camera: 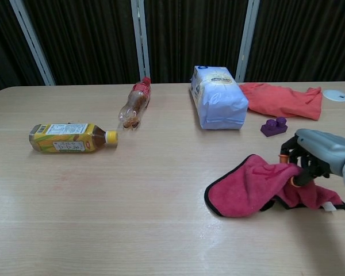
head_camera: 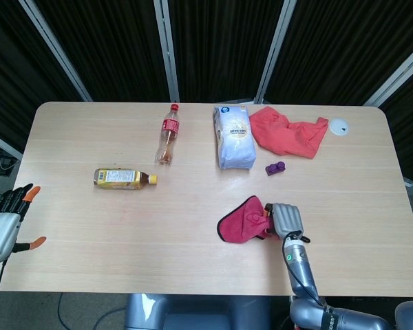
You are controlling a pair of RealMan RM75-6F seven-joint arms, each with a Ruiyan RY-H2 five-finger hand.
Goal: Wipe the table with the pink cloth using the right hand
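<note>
The pink cloth [head_camera: 242, 222] [camera: 247, 187] lies spread on the wooden table [head_camera: 193, 206], right of centre near the front edge. My right hand [head_camera: 284, 220] [camera: 316, 154] grips its right edge, fingers curled into the fabric and resting on the tabletop. Part of the cloth trails under the hand toward the right. My left hand [head_camera: 5, 223] hangs off the table's left front corner, fingers apart, holding nothing; the chest view does not show it.
A yellow-labelled tea bottle [head_camera: 124, 179] and a cola bottle [head_camera: 167, 135] lie at the left and middle. A white bag [head_camera: 234, 136], a red-orange cloth [head_camera: 289, 132], a small purple block [head_camera: 275, 167] and a white disc [head_camera: 339, 126] sit behind the pink cloth.
</note>
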